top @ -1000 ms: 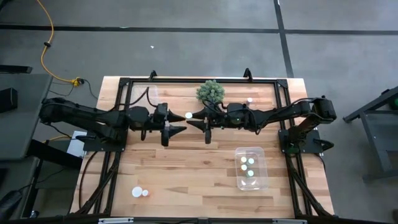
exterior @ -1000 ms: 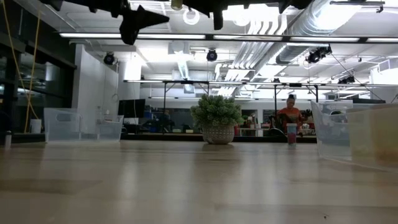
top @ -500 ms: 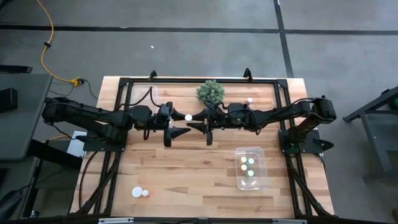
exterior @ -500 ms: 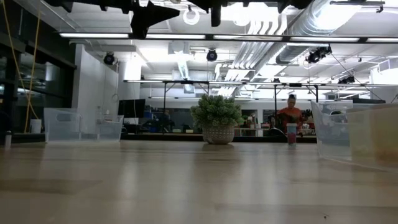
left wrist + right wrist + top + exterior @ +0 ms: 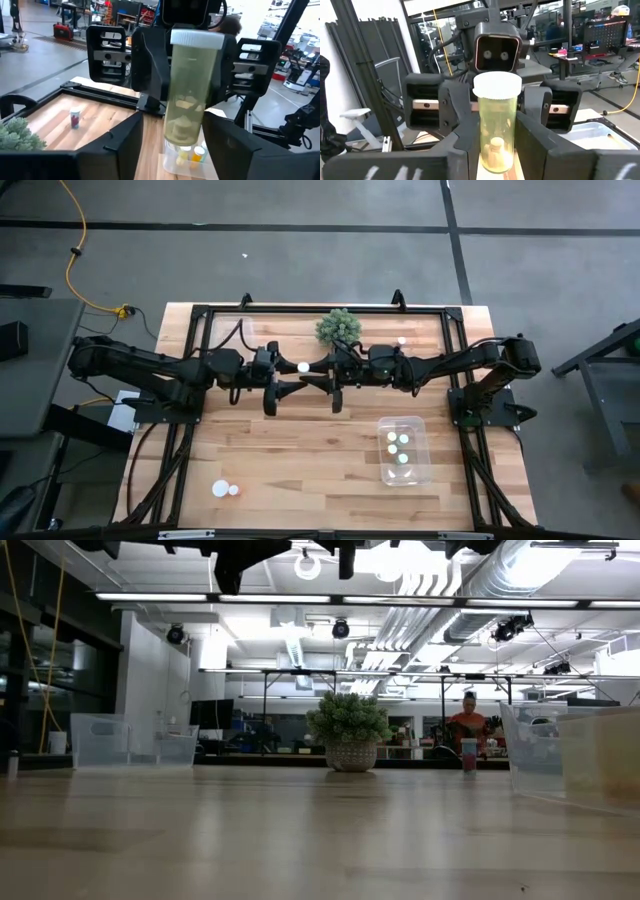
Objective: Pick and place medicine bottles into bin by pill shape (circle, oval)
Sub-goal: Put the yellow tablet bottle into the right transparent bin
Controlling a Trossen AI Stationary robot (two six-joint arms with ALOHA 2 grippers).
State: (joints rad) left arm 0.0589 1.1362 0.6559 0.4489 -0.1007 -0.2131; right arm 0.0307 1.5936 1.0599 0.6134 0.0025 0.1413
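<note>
- The plant ball (image 5: 339, 327) at the far edge of the table serves as the landmark; both arms meet just in front of it, above mid-table.
- One medicine bottle (image 5: 496, 125) hangs there in the air, white cap up, a few pale pills showing through its body; their shape cannot be told.
- The right gripper (image 5: 495, 120) pinches this bottle, its fingers pressed against both sides.
- The left gripper (image 5: 172, 120) faces it with its fingers spread around the bottle's lower half, with a gap visible on at least one side, so it does not appear to grip yet. This looks like a hand-over between the arms.
- Done so far: a clear bin (image 5: 422, 470), in front of the plant and to its right, holds about four bottles.
- Left to do, besides the held one: two bottles (image 5: 225, 490) stand together on the table well in front of the plant and to its left, and one more bottle (image 5: 402, 340) stands just to the plant's right.
- By that count the sorting seems a little past halfway.
</note>
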